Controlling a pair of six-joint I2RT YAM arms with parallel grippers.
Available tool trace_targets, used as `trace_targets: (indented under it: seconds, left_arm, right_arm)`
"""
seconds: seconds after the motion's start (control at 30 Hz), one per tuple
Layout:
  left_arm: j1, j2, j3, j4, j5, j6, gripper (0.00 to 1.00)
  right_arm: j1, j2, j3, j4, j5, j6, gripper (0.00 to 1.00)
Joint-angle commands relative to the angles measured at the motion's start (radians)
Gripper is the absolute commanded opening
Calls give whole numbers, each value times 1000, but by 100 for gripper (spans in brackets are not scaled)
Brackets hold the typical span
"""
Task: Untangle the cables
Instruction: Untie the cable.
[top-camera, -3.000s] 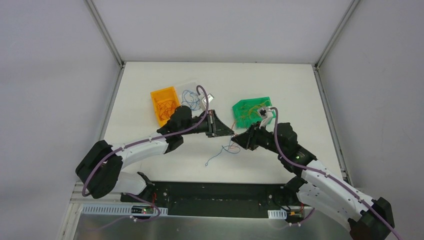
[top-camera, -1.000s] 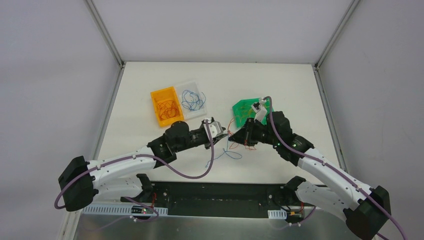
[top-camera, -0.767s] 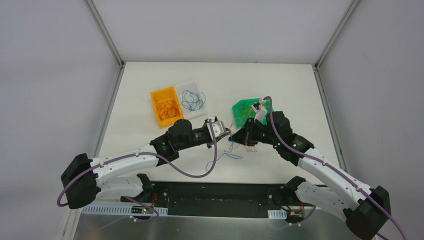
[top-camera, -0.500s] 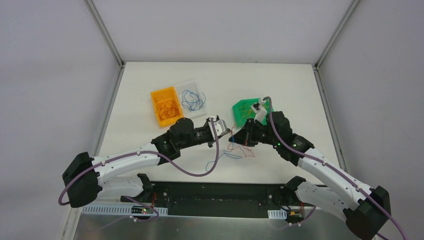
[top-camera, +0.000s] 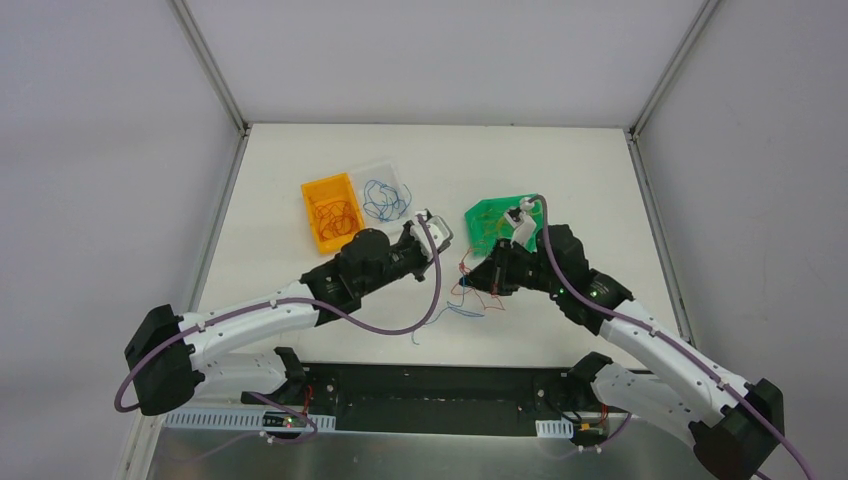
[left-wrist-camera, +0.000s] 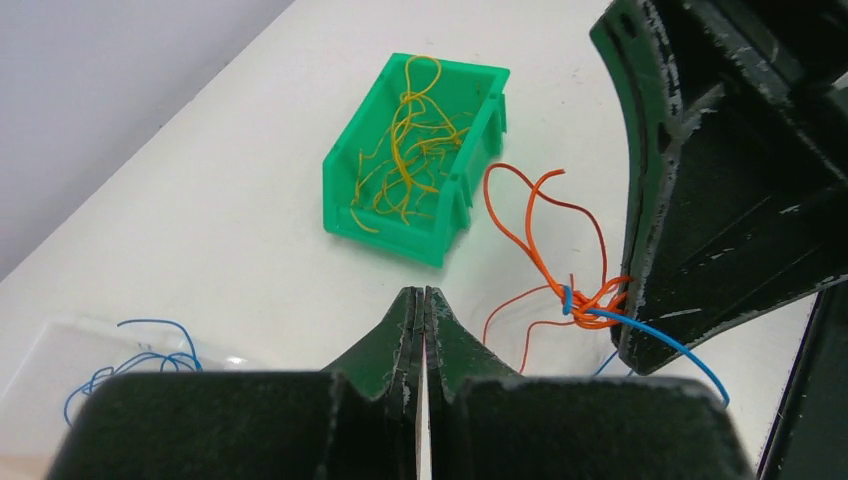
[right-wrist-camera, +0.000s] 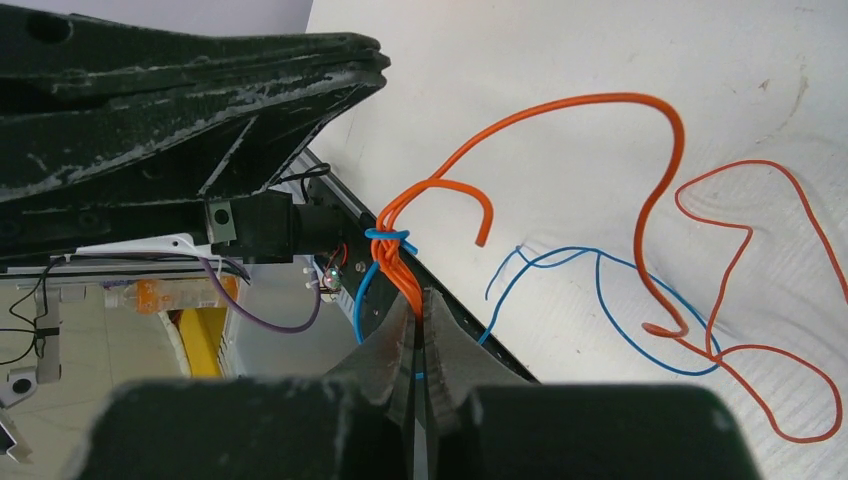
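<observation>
My right gripper (right-wrist-camera: 415, 300) is shut on a knotted clump of orange cables (right-wrist-camera: 392, 240) with a blue strand looped round the knot, held a little above the table. Loose ends trail down: an orange loop (right-wrist-camera: 660, 200), blue loops (right-wrist-camera: 600, 300) and a red strand (right-wrist-camera: 760, 350) lie on the table. In the top view the right gripper (top-camera: 480, 283) holds the clump (top-camera: 466, 292) at mid-table. My left gripper (left-wrist-camera: 420, 292) is shut and empty, apart from the clump (left-wrist-camera: 590, 300), and sits up-left of it in the top view (top-camera: 443, 238).
A green bin (top-camera: 495, 222) of yellow-orange wires stands just beyond the right gripper, and it shows in the left wrist view (left-wrist-camera: 420, 160). An orange bin (top-camera: 330, 212) of red wires and a clear tray (top-camera: 385, 195) of blue wires stand at the far left.
My left gripper has drawn back from the clump toward the far left and no longer touches it. The right gripper has closed on the clump, whose loose strands have shifted slightly.
</observation>
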Motion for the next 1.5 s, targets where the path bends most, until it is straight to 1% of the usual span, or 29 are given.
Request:
trace_targets:
  seconds: [0.0,0.1,0.13,0.17,0.2,0.27,0.3,0.33,0.37,0.4,0.47,0.57,0.73,0.93,1.07,1.17,1.47]
  left_arm:
    - [16,-8,44,-18,-57,-45,0]
    - [24,-21,40,-25,90,-55,0]
    - [25,-26,43,-34,119,-65,9]
    - [27,-32,45,-45,142,-77,22]
    - [29,-38,47,-52,155,-97,29]
    - [50,-50,55,-59,163,-197,36]
    - [80,-47,75,-80,164,-297,38]
    - [124,-37,120,-121,192,-390,38]
    - [170,-18,155,-150,279,-473,36]
    - [201,0,173,-155,336,-521,34]
    - [211,14,175,-126,379,-546,32]
    - [211,24,153,-51,405,-567,32]
    - [210,72,184,-54,509,-583,33]
    - [196,94,195,-93,528,-583,33]
    - [180,114,211,-133,532,-572,31]
    - [169,122,217,-156,534,-568,31]
    - [148,156,251,-244,514,-532,30]
  right_arm:
    - [4,-37,12,-10,-2,-13,0]
    - [5,-38,20,-25,20,-17,0]
    - [4,-35,25,-27,21,-18,0]
    - [5,-29,31,-27,20,-20,0]
    - [4,-23,34,-27,18,-20,0]
    - [4,-15,39,-27,14,-20,0]
    - [4,-12,38,-25,11,-20,0]
    - [5,-12,36,-25,10,-20,0]
    - [4,-12,35,-24,10,-18,0]
    - [4,-13,33,-23,10,-18,0]
    - [4,-16,32,-22,9,-19,0]
    - [5,-16,32,-23,7,-17,0]
    - [4,-12,40,-25,11,-17,0]
    - [5,-2,54,-30,9,-19,0]
    - [5,2,56,-29,7,-20,0]
    - [5,6,55,-29,6,-20,0]
    - [4,2,57,-29,6,-17,0]
